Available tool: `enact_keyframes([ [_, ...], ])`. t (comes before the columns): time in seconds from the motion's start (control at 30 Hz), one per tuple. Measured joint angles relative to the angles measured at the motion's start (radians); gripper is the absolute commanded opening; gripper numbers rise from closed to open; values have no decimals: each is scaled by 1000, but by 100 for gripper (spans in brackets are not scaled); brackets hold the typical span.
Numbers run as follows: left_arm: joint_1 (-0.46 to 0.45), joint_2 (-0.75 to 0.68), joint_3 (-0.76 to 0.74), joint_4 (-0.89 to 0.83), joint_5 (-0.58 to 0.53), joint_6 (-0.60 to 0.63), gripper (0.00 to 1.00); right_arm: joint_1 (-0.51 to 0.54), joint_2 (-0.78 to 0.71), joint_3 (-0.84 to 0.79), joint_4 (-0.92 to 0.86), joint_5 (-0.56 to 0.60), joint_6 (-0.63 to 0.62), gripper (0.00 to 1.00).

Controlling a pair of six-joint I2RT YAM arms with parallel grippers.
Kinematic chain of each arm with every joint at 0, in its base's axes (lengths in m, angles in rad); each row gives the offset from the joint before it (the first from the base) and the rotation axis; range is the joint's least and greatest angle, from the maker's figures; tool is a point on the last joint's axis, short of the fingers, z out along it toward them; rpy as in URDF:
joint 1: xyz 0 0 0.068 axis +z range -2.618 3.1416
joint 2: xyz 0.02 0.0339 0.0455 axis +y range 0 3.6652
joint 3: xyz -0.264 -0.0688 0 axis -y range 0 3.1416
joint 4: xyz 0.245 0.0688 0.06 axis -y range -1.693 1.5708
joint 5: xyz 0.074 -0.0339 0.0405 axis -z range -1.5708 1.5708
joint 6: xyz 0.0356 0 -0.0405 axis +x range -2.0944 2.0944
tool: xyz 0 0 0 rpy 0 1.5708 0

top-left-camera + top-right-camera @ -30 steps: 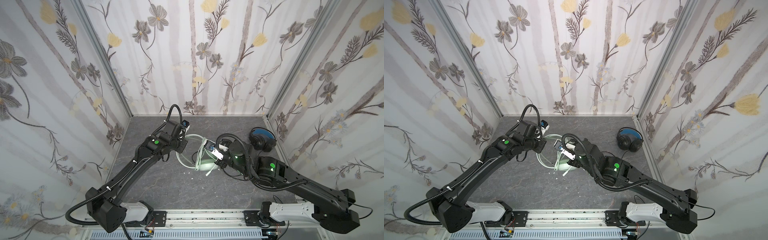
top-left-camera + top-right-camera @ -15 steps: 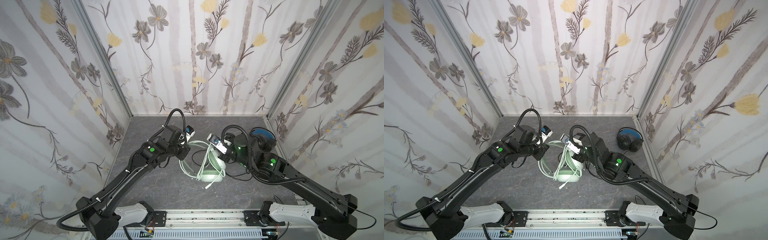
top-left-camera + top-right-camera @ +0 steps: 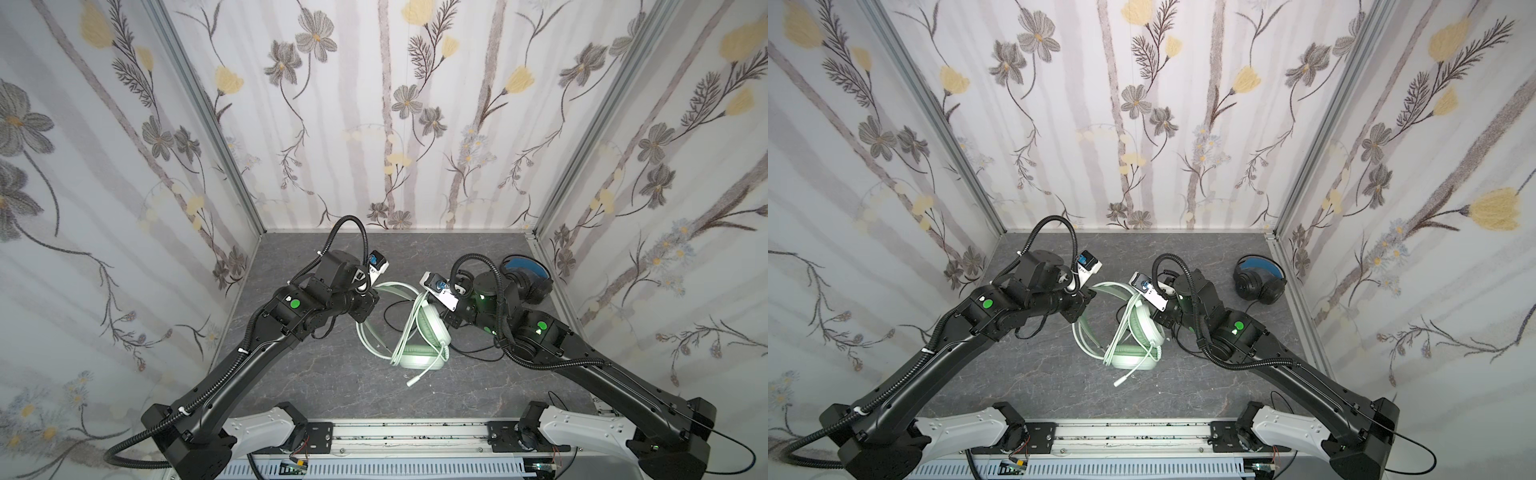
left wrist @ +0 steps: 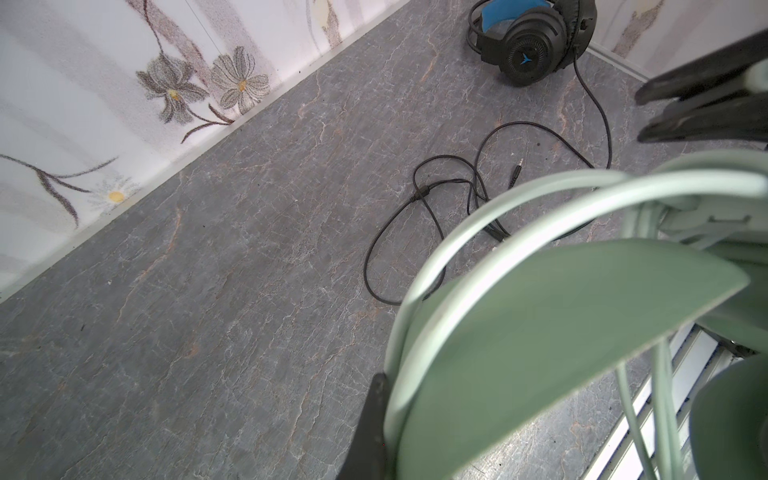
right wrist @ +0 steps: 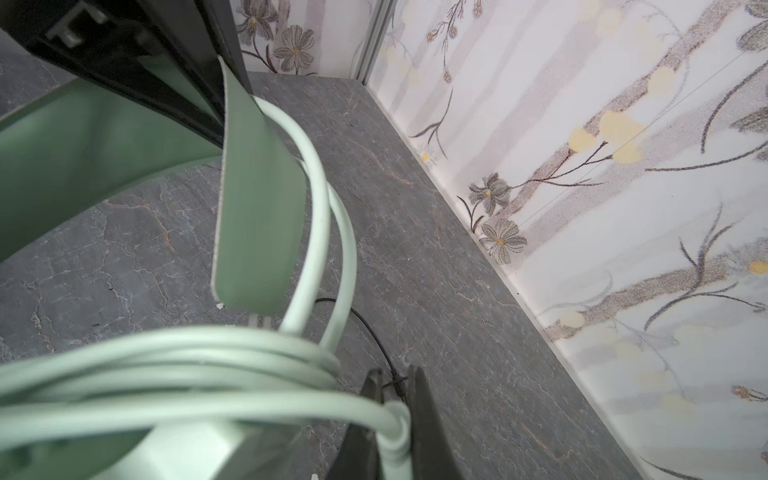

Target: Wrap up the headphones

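The mint-green headphones hang above mid-floor in both top views, one earcup flat toward the front. Their whitish cable is looped several times round the frame, and its plug end trails to the front. My left gripper is shut on the green headband; only one finger shows. My right gripper is shut on the whitish cable beside the upper earcup. The black headphones with blue inner band sit at the back right, untouched, black cable loose on the floor.
The grey stone-patterned floor is boxed in by flowered walls on three sides. A metal rail runs along the front edge. The black cable lies between the two headsets, partly under my right arm.
My right arm has come down a little with the cable. The mint headset now hangs lower and further front, uncovered. My left gripper shifted slightly toward the middle.
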Motion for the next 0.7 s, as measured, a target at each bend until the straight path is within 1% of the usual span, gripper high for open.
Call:
enact_keyframes([
  [0.2,-8,-3,12,-24,-7,0,0,-9,11,-12,9,-49,0,6],
  [0.37,-11,-6,16,-41,-7,-2,0,-18,13,-28,19,-80,-1,12],
  [0.53,-12,-6,28,-53,0,-3,0,-21,11,-51,41,-81,-3,26],
  [0.6,-13,-4,34,-52,13,-4,0,-41,6,-62,38,-81,-3,33],
  [0.7,-14,4,44,-40,33,-13,0,-64,-8,-76,42,-58,-3,38],
])
